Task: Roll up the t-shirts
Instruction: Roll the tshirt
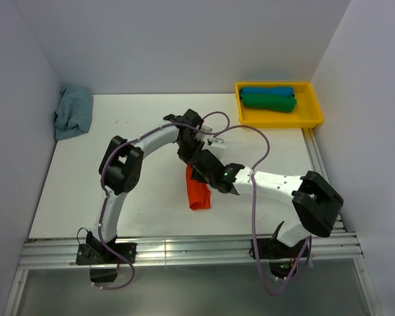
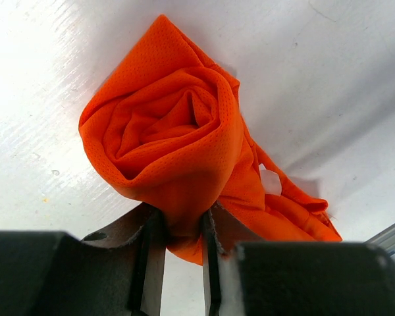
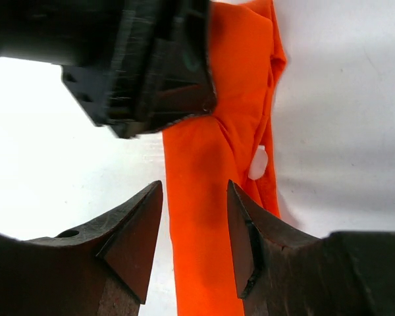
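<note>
1. At the far left of the table (image 1: 145,125), against the wall, a grey-blue t-shirt (image 1: 72,112) lies crumpled, well apart from both arms.
2. From its base at the near left edge, the left arm (image 1: 122,164) rises to a bent elbow and reaches right and away towards the middle, its wrist tipped down.
3. Its left gripper (image 2: 182,227) is pressed together on cloth: the fingers (image 2: 151,243) pinch the far end of the orange t-shirt (image 2: 171,131). The wrist view shows the shirt wound into a spiral, with a loose tail trailing to the right.
4. On the table's middle, seen from above, the orange t-shirt (image 1: 198,189) lies as a short strip, with both grippers at its far end.
5. Just right of it, the right gripper (image 3: 194,217) is spread. The orange strip (image 3: 204,171) shows through the gap between its fingers (image 3: 135,230), but I cannot tell whether they touch it.
6. The right arm (image 1: 316,201) stretches left from a folded elbow near the right edge.
7. At the far right, a yellow tray (image 1: 313,118) holds a rolled blue t-shirt (image 1: 266,91) and a green t-shirt (image 1: 268,102) side by side.
</note>
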Available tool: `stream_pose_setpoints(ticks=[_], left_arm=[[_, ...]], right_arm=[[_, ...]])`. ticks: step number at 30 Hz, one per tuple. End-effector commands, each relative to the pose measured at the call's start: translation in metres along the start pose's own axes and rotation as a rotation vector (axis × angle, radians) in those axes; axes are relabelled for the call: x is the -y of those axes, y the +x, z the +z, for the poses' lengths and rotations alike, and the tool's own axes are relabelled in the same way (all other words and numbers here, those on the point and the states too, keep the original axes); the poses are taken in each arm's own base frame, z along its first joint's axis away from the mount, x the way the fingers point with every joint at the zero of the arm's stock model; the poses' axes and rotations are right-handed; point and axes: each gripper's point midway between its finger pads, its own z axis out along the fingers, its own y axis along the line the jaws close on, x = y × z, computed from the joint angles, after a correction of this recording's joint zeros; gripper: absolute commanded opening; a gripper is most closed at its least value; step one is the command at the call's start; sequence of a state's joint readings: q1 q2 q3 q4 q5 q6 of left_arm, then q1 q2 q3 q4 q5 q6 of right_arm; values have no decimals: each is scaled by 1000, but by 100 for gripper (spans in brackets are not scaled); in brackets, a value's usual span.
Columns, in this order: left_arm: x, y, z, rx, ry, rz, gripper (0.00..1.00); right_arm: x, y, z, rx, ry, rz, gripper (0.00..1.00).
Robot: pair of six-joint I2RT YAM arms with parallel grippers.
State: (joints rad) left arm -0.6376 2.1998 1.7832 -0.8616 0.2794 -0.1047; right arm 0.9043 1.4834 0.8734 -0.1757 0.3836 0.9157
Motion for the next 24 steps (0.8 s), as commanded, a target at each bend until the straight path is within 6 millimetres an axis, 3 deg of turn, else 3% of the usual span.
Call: stream_pose_setpoints(ticks=[1,13,19,24], left_arm=[[-8,1,1,-32,-64,30,12],[-6,4,1,-63,-60,33,14],[-5,4,2,-70,-53,33,17],[-4,4,2,-73,-50,35,18]], right_arm=[[9,-7,1,48,125,-131,51],[-31,4,8,101,203,-339,52],[-25,16,19,83,271,-391,52],[-10,29,25,58,332,-399,51]])
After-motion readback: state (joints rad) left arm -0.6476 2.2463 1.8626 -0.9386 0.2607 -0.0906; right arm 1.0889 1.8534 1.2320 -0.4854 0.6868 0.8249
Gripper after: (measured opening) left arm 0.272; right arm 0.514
